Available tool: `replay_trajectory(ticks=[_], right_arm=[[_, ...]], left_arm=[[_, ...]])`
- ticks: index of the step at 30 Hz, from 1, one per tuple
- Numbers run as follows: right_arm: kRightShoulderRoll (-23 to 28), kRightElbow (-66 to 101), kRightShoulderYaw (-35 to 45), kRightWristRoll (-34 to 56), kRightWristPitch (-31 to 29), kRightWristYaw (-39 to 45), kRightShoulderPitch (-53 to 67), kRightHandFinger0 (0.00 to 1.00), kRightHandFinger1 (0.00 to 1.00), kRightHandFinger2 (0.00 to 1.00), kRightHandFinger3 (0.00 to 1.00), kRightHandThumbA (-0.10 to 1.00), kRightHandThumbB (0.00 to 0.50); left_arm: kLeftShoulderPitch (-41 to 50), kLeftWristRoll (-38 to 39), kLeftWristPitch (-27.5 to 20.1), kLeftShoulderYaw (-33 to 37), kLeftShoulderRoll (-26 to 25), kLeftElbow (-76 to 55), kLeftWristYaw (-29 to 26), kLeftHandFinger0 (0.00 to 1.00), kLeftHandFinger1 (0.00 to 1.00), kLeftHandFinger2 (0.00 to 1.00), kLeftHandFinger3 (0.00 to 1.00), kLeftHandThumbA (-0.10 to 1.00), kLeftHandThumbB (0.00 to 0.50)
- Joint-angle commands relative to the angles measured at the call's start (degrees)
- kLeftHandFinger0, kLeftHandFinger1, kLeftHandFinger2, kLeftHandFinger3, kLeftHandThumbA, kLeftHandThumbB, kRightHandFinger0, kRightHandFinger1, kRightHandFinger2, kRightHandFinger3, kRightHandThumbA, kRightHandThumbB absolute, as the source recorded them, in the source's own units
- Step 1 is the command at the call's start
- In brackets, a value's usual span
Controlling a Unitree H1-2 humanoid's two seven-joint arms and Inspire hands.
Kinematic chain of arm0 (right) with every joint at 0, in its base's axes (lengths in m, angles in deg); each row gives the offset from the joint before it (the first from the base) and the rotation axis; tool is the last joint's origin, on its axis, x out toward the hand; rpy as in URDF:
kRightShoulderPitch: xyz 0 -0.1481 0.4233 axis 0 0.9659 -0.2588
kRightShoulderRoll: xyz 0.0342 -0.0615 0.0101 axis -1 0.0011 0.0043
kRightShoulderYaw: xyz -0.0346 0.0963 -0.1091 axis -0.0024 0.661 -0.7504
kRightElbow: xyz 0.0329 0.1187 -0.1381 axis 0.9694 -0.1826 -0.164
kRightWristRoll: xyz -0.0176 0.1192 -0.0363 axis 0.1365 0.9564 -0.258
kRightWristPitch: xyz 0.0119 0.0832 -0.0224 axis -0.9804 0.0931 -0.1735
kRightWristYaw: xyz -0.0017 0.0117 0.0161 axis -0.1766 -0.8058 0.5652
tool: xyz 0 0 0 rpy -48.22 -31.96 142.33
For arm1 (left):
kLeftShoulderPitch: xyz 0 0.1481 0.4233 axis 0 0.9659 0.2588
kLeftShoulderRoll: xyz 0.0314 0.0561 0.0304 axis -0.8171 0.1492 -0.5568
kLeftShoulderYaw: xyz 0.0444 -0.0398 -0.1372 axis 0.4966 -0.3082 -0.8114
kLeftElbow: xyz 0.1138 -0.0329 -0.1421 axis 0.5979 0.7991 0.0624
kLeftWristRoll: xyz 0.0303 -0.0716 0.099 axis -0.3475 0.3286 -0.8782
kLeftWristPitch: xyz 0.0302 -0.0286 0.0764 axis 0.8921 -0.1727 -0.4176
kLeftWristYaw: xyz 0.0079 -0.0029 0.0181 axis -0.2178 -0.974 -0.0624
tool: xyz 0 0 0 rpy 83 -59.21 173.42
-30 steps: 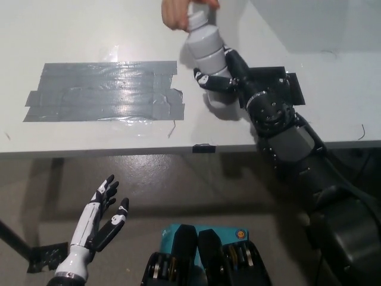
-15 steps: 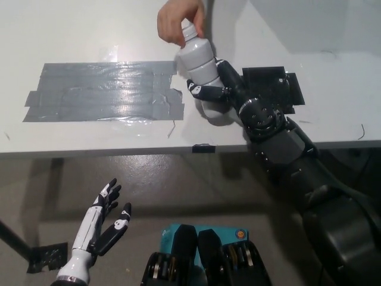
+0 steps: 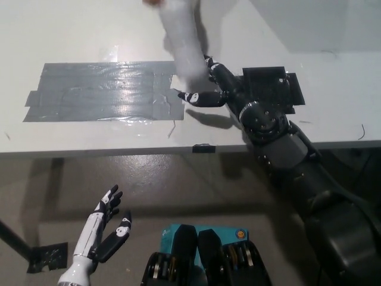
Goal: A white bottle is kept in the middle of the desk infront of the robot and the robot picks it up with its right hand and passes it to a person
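Two hands matter: black right hand [image 3: 205, 89] looks open beside the blurred white plastic bottle [image 3: 181, 44]. Handover's basically underway, I'd guess; next it backs off. White left hand [image 3: 107, 229] hangs open, low.

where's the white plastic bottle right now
In the head view the blurred white plastic bottle is at top centre, above the right end of the grey tape patch, just left of the black right robot hand; a person's hand shows at its top.
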Motion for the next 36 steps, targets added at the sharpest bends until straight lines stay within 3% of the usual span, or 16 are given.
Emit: replay_trajectory(ticks=[1, 5, 9, 12, 15, 16, 17, 18, 19, 26, 31, 36], right_arm=[[2.07, 9.24, -0.21, -0.55, -3.40, 0.88, 1.17, 1.00, 1.00, 1.00, 1.00, 0.87, 0.500], [3.43, 20.12, -0.11, -0.43, 1.47, 2.53, 5.36, 1.00, 1.00, 1.00, 1.00, 0.93, 0.500], [5.33, 34.02, -0.04, 0.50, 3.92, 4.86, 12.12, 1.00, 1.00, 1.00, 1.00, 0.93, 0.491], [5.88, 43.66, 0.90, 2.78, 4.18, 5.82, 17.43, 1.00, 1.00, 1.00, 1.00, 0.87, 0.441], [7.19, 59.62, 0.79, 2.63, 5.95, 6.01, 26.03, 1.00, 1.00, 1.00, 1.00, 0.93, 0.424], [7.31, 61.09, 0.80, 2.62, 6.15, 6.02, 26.81, 1.00, 1.00, 1.00, 1.00, 1.00, 0.485], [7.58, 65.12, 1.12, 3.01, 6.68, 5.94, 29.40, 1.00, 1.00, 1.00, 1.00, 0.99, 0.427], [7.67, 66.81, 1.27, 3.15, 7.02, 5.93, 30.48, 1.00, 1.00, 1.00, 1.00, 0.96, 0.411], [7.93, 71.88, 1.72, 3.72, 6.63, 5.50, 34.60, 1.00, 1.00, 1.00, 1.00, 0.94, 0.388], [7.61, 81.89, 2.52, 5.51, 2.84, 3.78, 52.42, 1.00, 1.00, 1.00, 1.00, 0.96, 0.375], [7.09, 78.56, 3.47, 6.98, -1.69, 2.92, 60.21, 1.00, 1.00, 1.00, 1.00, 0.92, 0.300], [5.18, 70.77, 5.71, 5.51, -7.97, 0.19, 61.93, 1.00, 1.00, 1.00, 1.00, 0.90, 0.283]], left_arm=[[0.19, -0.29, -0.89, -0.06, -0.31, -2.02, -0.12, 1.00, 1.00, 1.00, 1.00, 0.44, 0.050], [0.30, -0.70, -0.87, 0.13, -0.20, -1.80, -0.31, 1.00, 1.00, 1.00, 1.00, 0.45, 0.050], [1.15, -1.24, -1.84, 0.52, -0.41, -1.97, -0.31, 1.00, 1.00, 1.00, 1.00, 0.42, 0.046], [1.08, -0.97, -1.56, 0.43, -0.48, -2.02, -0.16, 1.00, 1.00, 1.00, 1.00, 0.42, 0.059], [0.80, -0.99, -1.75, 0.20, -0.65, -1.77, -0.38, 1.00, 1.00, 1.00, 1.00, 0.43, 0.057], [0.74, -0.99, -1.82, 0.17, -0.66, -1.67, -0.41, 1.00, 1.00, 1.00, 1.00, 0.43, 0.054], [0.71, -1.13, -2.13, 0.18, -0.65, -1.31, -0.58, 1.00, 1.00, 1.00, 1.00, 0.44, 0.058], [0.71, -1.19, -2.25, 0.18, -0.64, -1.18, -0.64, 1.00, 1.00, 1.00, 1.00, 0.44, 0.057], [0.99, -0.94, -2.29, 0.20, -0.52, -1.11, -0.53, 1.00, 1.00, 1.00, 1.00, 0.45, 0.063], [3.95, -0.95, -3.63, 0.45, -0.22, -0.53, -0.69, 1.00, 1.00, 1.00, 1.00, 0.41, 0.057], [4.92, -0.78, -4.27, 0.76, -0.12, 0.25, -0.37, 1.00, 1.00, 1.00, 1.00, 0.41, 0.064], [5.02, -1.15, -3.83, 0.86, 0.09, 0.85, -0.72, 1.00, 1.00, 1.00, 1.00, 0.48, 0.100]])
